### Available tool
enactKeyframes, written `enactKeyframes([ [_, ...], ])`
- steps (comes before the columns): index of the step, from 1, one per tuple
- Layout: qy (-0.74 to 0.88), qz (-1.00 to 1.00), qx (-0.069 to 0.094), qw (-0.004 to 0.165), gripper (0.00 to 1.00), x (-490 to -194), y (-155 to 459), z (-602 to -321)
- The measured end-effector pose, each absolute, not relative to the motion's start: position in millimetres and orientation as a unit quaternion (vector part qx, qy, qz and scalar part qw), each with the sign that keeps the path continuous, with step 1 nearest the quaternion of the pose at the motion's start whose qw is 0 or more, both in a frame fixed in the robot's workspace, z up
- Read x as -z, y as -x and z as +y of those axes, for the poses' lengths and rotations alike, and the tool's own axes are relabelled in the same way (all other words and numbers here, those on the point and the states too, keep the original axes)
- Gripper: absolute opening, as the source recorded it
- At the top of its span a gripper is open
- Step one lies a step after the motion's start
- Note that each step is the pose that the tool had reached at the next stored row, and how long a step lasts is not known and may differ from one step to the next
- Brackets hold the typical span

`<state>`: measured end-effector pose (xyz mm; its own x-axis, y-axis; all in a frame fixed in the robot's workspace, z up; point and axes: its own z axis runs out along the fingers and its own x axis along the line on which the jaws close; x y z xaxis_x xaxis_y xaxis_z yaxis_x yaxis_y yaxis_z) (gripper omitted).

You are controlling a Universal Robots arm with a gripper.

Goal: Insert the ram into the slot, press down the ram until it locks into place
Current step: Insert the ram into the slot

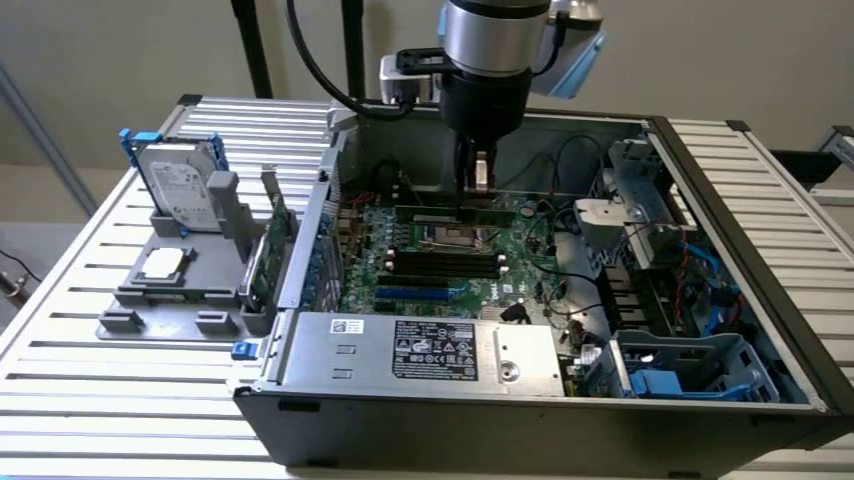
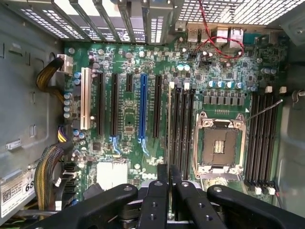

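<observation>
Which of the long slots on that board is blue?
The blue expansion slot in the wrist view, flanked by black slots; the rest are black, bar one white slot further off.

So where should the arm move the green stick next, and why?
Probably ease straight down a little: the end effector holds the ram above the board, its edge roughly over the slot, not seated yet.

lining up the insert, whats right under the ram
The ram, gripped by the tool, is held edge-on over the black slots beside the CPU socket. Neighbouring slots show; whatever lies directly beneath its edge is covered.
</observation>
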<state>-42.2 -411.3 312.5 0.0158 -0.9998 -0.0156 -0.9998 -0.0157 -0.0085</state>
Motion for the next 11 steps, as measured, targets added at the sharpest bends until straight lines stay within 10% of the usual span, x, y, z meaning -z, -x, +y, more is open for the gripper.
enactKeyframes([
  [11, 0.707, 0.707, -0.001, 0.01, 0.13, -292.6, 42.2, -411.3],
])
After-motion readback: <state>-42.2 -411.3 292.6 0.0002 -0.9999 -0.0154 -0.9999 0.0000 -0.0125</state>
